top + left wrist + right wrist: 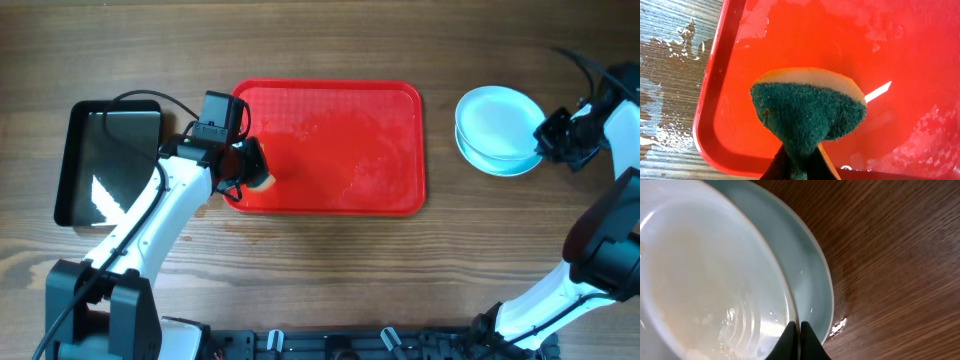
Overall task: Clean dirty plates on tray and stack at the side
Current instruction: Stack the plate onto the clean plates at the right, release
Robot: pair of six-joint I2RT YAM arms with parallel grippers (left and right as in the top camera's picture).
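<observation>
Right gripper (800, 332) pinches rim of top plate (705, 270), upper right overhead: stiff, wet, probably slippery, breakable. Left gripper (252, 172) clenches sponge (807, 107) over tray (400, 110).

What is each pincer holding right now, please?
Left pincer: closed on the sponge.
Right pincer: closed on the top plate, at its rim.

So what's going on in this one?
The left tool holds a green-and-yellow sponge over the near-left corner of the wet red tray, which has no plates on it. The right tool pinches the rim of the top plate of the stack on the table, right of the tray.
</observation>
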